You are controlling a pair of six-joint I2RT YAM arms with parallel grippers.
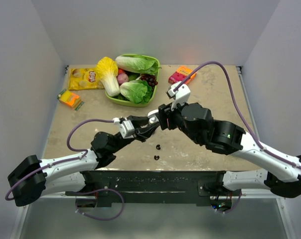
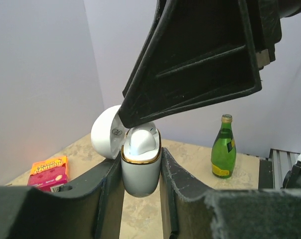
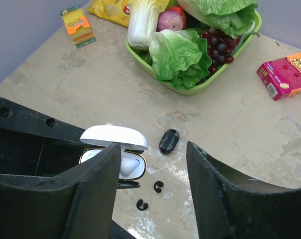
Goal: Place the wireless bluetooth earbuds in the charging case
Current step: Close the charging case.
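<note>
Charging case (image 2: 139,180) upright, lid hinged back and open, white inner wells showing. Left fingers (image 2: 166,172) are closed on its lower body, one on each side. The case is held clear of the counter.

Right fingers (image 3: 103,174) are spread wide and grip nothing. They hang above the case. In the left wrist view one of them has its tip at the open mouth; contact cannot be told.

Earbuds (image 3: 158,186), both black, lie on the counter. The second earbud (image 3: 141,204) is near the first but not touching it. Both are just on the near side of the case.

Black oval object (image 3: 169,141) lies on the counter just beside the case lid. At the far side is a green tray (image 3: 190,91) with lettuce and grapes, with a pink box (image 3: 286,74) to its right. Green glass bottle (image 2: 224,147) stands upright, well apart from the case.
</note>
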